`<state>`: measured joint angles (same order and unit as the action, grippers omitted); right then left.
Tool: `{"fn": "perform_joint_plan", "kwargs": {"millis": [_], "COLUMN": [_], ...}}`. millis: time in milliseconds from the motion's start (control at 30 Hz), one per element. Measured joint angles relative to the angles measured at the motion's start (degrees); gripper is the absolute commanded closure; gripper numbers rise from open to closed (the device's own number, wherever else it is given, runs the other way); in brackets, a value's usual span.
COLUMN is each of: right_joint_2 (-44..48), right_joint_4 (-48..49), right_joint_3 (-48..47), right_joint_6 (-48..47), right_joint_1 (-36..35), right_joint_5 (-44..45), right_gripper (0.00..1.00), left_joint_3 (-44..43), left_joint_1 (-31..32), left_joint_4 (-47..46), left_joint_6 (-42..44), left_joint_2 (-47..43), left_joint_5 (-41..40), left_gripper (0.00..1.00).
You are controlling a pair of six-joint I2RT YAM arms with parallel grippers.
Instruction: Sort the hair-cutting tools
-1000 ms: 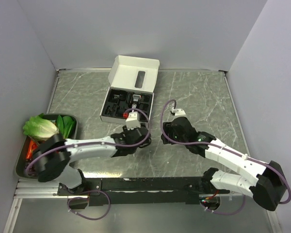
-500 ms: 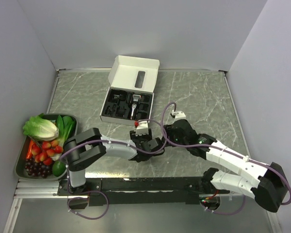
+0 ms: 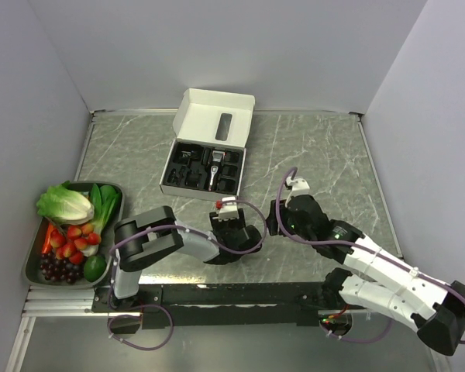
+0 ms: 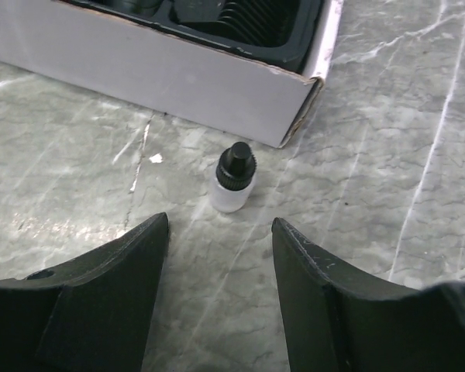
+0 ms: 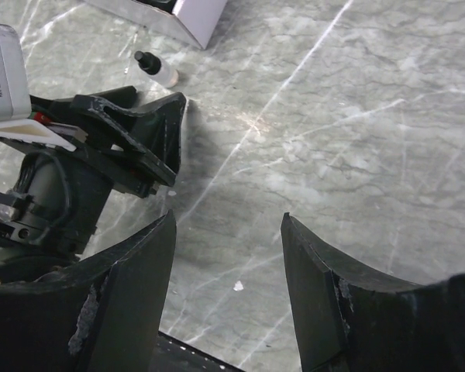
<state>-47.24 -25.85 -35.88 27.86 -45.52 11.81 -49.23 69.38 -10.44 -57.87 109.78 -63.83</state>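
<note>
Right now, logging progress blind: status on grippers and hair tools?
Left gripper, right gripper open, empty. Black-and-silver clipper in white cardboard box. Small black-capped clear bottle on table before left gripper, nothing between.

The table is smooth, faintly glossy marble-look, the box matt white cardboard, the small bottle translucent plastic, black-capped.

Bare table between left gripper and small bottle; box wall close behind bottle.

Clipper lies in box, bottle just before it.
</note>
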Motion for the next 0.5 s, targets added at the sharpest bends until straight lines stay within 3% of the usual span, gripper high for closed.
{"fn": "perform_joint_plan", "kwargs": {"millis": [500], "right_joint_2": [0.9], "right_joint_4": [-2.0], "right_joint_3": [0.6], "right_joint_6": [0.2], "right_joint_1": [0.0], "right_joint_5": [0.6], "right_gripper": [0.36], "left_joint_3": [-1.3], "left_joint_1": [0.0], "left_joint_4": [-8.2], "left_joint_6": [6.2], "left_joint_2": [3.5], "left_joint_5": [-1.0], "left_gripper": [0.39]}}
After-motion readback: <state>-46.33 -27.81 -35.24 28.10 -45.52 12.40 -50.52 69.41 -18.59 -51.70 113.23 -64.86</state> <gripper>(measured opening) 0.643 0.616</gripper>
